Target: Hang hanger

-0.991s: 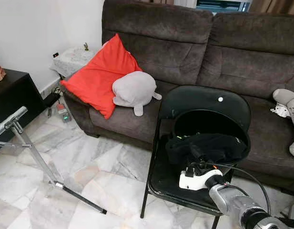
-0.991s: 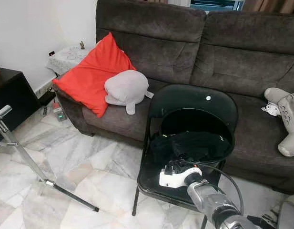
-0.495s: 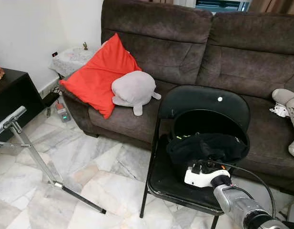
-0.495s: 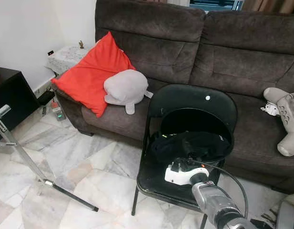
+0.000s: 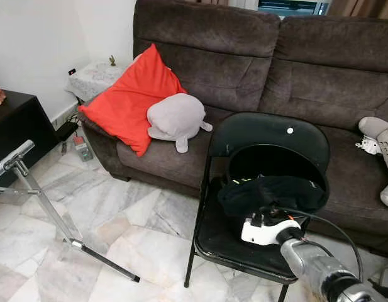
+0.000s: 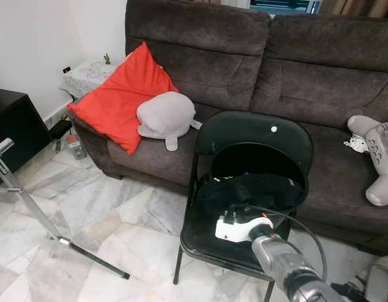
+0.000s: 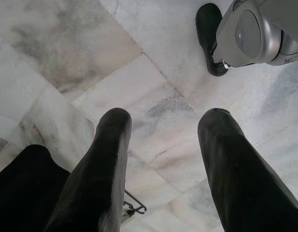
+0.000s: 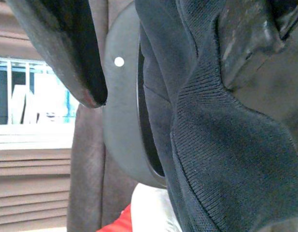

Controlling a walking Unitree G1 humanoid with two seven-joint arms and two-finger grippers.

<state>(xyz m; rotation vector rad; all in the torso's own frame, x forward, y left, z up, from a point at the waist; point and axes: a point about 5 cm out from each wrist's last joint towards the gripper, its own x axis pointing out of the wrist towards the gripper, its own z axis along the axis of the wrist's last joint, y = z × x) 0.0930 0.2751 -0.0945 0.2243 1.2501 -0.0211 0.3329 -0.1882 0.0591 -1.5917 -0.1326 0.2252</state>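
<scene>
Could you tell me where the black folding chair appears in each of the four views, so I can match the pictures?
Left eye view: the black folding chair stands right of centre, before the sofa.
Right eye view: the chair sits nearer the middle.
Left wrist view: not in it; marble floor below.
Right wrist view: its curved backrest rises behind the black garment.
Shared landmark: the white dot on the backrest.

Black garment bundled over a bin on the folding chair

A dark garment point(image 5: 272, 194), black with a thin yellow-green trim at its upper left edge, lies crumpled over the rim of a round black bin on the seat of a black folding chair point(image 5: 238, 234), at the front of the bin's open mouth. In the right wrist view its ribbed knit fabric point(image 8: 211, 145) hangs close before the lens. Whether a hanger is inside it cannot be told.
</scene>
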